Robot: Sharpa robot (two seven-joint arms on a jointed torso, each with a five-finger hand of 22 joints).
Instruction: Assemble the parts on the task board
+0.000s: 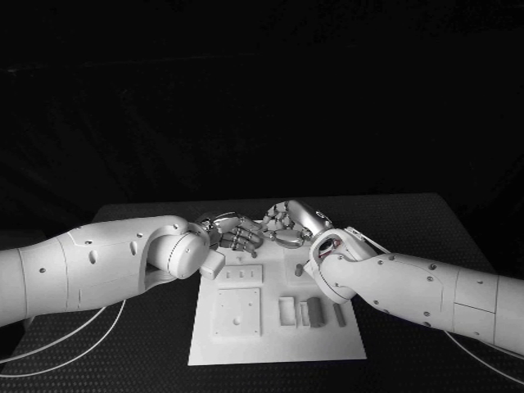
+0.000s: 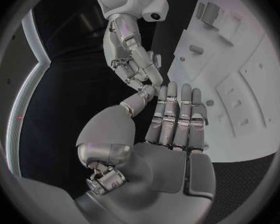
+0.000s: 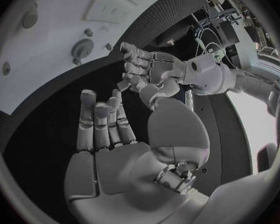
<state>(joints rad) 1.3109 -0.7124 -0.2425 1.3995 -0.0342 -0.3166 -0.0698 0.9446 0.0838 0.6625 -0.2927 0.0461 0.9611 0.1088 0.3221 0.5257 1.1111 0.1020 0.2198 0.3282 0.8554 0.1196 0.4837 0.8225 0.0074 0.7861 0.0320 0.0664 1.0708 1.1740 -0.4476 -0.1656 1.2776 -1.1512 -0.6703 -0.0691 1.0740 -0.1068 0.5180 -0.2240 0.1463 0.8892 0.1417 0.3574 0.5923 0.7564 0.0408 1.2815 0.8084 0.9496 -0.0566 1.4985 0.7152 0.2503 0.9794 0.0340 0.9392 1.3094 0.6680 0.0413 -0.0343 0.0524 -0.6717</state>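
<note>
Black table (image 1: 416,221) fills the scene, with the white task board (image 1: 274,344) lying at its middle, running from the centre toward 6 o'clock in the head view. Both hands meet over the board's far edge, at about 12 o'clock from the board's centre. The left hand (image 1: 230,233) comes in from 9 o'clock and the right hand (image 1: 288,223) from 3 o'clock; their fingertips are touching or all but touching each other. In the left wrist view the left hand (image 2: 171,134) has its fingers straight and side by side, thumb out to one side, holding nothing, with the right hand's fingertips just at its own. In the right wrist view the right hand (image 3: 109,134) is likewise loosely spread with nothing in it. Whether anything small is pinched where the fingertips meet, I cannot tell. Grey parts (image 1: 313,311) stand in a row on the board at about 4 o'clock from its centre, well apart from both hands, nearer the robot. A round part (image 3: 82,49) sits in the board close to the edge by the hands.
</note>
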